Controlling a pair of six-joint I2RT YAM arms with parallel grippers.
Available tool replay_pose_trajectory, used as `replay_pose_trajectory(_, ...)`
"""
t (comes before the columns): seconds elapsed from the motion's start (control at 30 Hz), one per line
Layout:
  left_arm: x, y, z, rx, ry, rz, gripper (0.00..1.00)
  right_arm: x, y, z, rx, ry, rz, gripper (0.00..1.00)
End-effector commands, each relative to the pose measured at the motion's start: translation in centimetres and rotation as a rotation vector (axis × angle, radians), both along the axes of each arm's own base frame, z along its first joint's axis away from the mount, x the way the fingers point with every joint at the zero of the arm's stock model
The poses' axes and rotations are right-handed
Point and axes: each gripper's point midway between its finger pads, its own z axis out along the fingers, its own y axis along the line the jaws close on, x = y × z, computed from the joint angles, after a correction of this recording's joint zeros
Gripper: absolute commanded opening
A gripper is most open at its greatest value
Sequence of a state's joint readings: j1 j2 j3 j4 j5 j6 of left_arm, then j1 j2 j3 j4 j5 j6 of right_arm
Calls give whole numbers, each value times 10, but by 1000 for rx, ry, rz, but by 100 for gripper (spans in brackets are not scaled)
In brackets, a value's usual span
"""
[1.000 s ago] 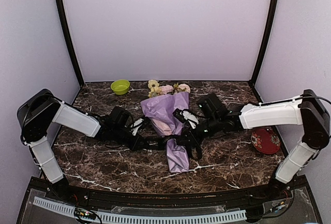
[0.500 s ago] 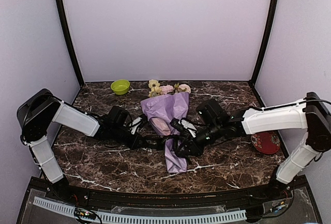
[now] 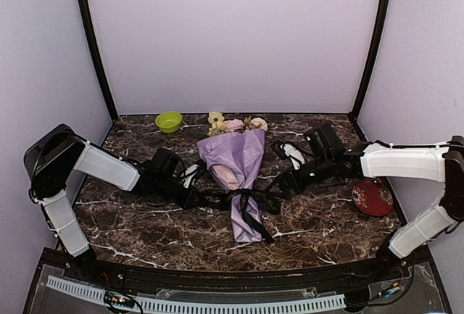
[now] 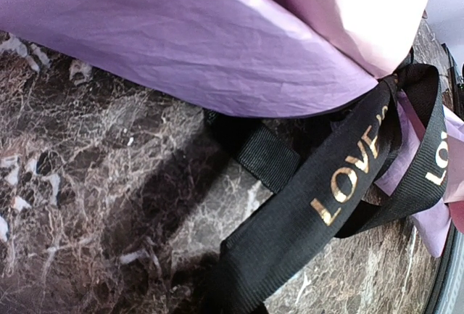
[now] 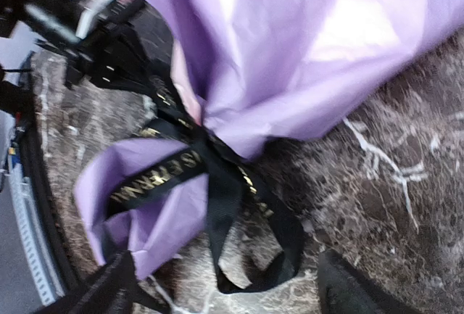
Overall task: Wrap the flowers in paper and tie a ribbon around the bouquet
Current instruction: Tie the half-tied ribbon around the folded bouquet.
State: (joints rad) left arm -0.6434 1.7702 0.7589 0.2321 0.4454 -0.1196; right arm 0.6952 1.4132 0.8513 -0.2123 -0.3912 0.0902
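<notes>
At the left of the marble table (image 3: 145, 236), the left gripper (image 3: 197, 198) is closed tight on one end of the black ribbon (image 3: 245, 199), which runs to a knot round the narrow waist of the bouquet (image 3: 243, 183). It lies mid-table, flowers (image 3: 233, 123) toward the back wall, lilac paper (image 3: 233, 153) flared. Just right of the knot, the right gripper (image 5: 225, 270) gapes wide, holding nothing

Saw a lime-green bowl (image 3: 168, 120) at the far edge of the dark marble table (image 3: 145, 234). Noted a red patterned plate (image 3: 372, 198) near the right edge.
</notes>
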Motion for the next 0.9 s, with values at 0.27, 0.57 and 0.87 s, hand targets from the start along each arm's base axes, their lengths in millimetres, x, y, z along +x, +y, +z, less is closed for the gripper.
replay_pose_trajectory(0.27,0,11,-11,63,29,21,0,-12,-26,-92,-403,-50,23,94)
replay_pose_trajectory(0.57,1,12,-9,68,21,21,0,-7,-9,-107,-422,0,73,75)
replay_pose_trajectory(0.87,13,22,1,19,21,92,0,-15,-3,-108,-405,62,100,6)
